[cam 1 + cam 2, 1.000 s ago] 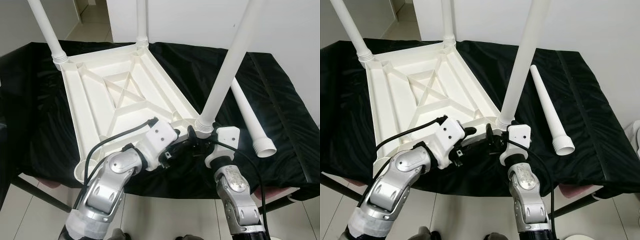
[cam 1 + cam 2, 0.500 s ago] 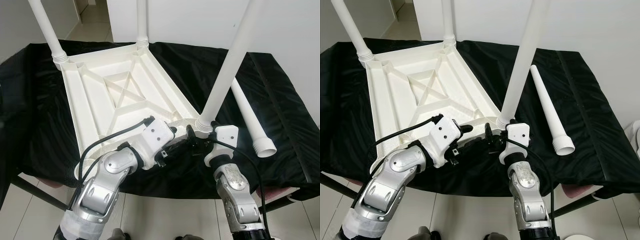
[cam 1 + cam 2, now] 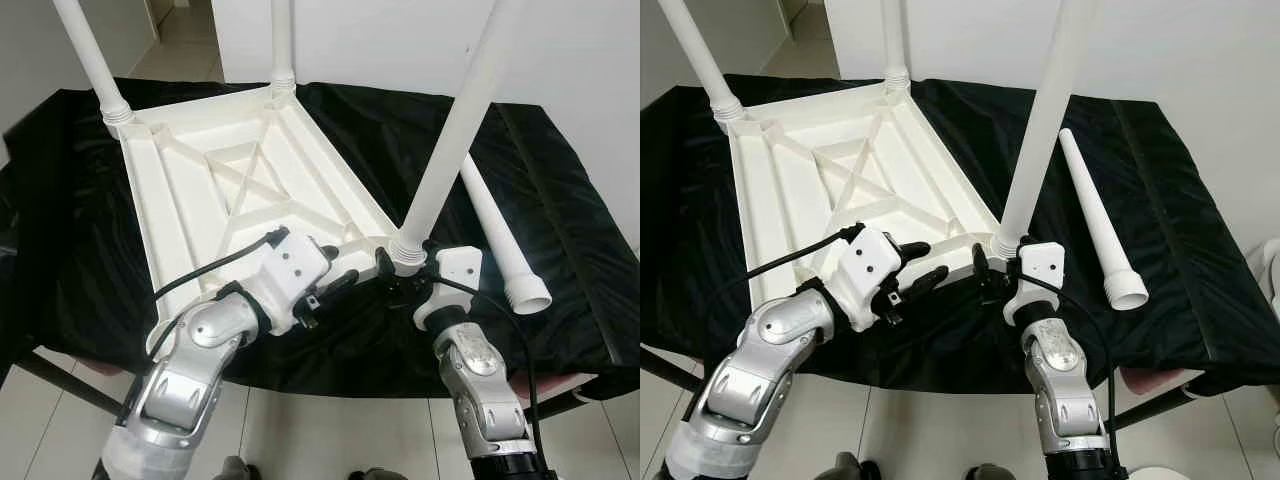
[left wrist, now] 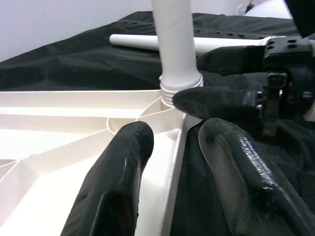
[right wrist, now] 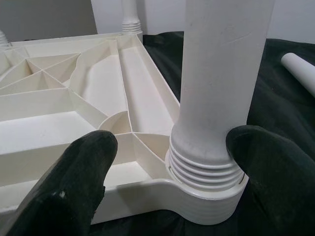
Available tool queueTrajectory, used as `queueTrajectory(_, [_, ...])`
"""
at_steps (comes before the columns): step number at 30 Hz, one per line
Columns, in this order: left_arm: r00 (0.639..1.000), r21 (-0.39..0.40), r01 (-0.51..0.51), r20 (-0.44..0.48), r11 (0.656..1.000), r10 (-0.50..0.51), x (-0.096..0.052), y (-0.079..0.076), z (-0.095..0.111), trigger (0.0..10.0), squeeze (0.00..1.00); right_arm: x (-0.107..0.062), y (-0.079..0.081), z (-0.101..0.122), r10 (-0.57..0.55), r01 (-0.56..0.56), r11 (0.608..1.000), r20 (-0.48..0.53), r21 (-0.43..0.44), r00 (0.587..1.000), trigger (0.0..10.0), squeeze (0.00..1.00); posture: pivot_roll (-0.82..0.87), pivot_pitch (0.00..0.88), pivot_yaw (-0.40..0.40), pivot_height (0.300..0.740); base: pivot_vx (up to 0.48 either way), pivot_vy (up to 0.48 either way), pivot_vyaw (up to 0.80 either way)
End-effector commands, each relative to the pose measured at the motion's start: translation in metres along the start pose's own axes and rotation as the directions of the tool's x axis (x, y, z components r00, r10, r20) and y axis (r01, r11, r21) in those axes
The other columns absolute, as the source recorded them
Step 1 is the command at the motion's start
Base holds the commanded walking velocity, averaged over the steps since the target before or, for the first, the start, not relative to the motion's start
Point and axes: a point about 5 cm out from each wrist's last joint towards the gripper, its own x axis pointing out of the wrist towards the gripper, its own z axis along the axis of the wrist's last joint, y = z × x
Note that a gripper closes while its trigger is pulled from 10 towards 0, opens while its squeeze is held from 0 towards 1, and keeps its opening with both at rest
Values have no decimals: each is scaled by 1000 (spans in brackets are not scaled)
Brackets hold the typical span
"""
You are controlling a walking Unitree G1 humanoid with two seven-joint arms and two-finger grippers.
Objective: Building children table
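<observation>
Black cloth (image 3: 560,200) covers the work surface; white wall behind. On it lies the tabletop (image 3: 210,190), upside down, ribbed underside up. Three legs stand in its corner sockets, their upper ends cut off by the frame edge: the near leg (image 3: 450,130) at the corner nearest the robot's right, two far legs (image 3: 90,55) at the back corners. The near-left corner is hidden behind the left arm. A loose leg (image 3: 500,235) lies on the cloth, right of the tabletop. The right gripper (image 3: 392,270) is at the near leg's threaded base, fingers (image 5: 83,162) spread either side, not clamped. The left gripper (image 3: 335,280) sits released at the tabletop's near rim, fingers apart, grasping nothing.
</observation>
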Motion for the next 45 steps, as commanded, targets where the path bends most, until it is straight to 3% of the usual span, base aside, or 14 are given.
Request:
queueTrajectory(1, [1000, -7, -20, -1, 1000, 20, -3, 0, 0, 10000, 0, 0, 3, -2, 22, -22, 1000, 2, 12, 1000, 10000, 0, -90, 123, 4, 740, 0, 0, 0])
queueTrajectory(11, [999, -1, -30, -10, 1000, 30, -8, 4, -1, 10000, 0, -4, 14, -1, 76, -76, 996, 16, 46, 997, 10000, 0, -85, 115, 4, 740, 0, 0, 0])
queueTrajectory(20, [999, 28, -23, -39, 999, 24, -25, 12, 0, 10000, 0, -17, 30, 3, 156, -160, 981, 51, 113, 987, 10000, 0, -82, 123, 4, 740, 0, 0, 0])
queueTrajectory(24, [998, 33, -16, -56, 999, 18, -32, 15, -2, 10000, 0, -11, 40, 8, 345, -351, 919, 62, 180, 936, 10000, 0, -81, 122, 7, 740, 0, 0, 0])
queueTrajectory(26, [998, 28, -10, -53, 1000, 12, -33, 15, -2, 10000, 0, -11, 40, 9, 366, -372, 910, 65, 182, 928, 10000, 0, -81, 122, 7, 740, 0, 0, 0])
queueTrajectory(30, [998, 21, 17, -59, 1000, -15, -35, 14, -2, 10000, 0, -9, 37, 10, 396, -399, 891, 61, 217, 916, 10000, 0, -83, 121, 8, 740, 0, 0, 0])
queueTrajectory(34, [992, 43, 65, -107, 997, -60, -44, 14, -3, 10000, 0, -5, 21, 14, 460, -456, 851, 52, 260, 887, 10000, 0, -88, 127, 8, 740, 0, 0, 0])
queueTrajectory(39, [978, 38, 137, -164, 990, -129, -60, 16, -4, 10000, 0, -1, 3, 17, 475, -470, 850, 39, 236, 879, 10000, 0, -92, 133, 7, 740, 0, 0, 0])
queueTrajectory(45, [975, 45, 140, -179, 989, -130, -67, 21, -4, 10000, 0, 2, -8, 17, 485, -477, 847, 26, 236, 874, 10000, 0, -88, 138, 13, 740, 0, 0, 0])
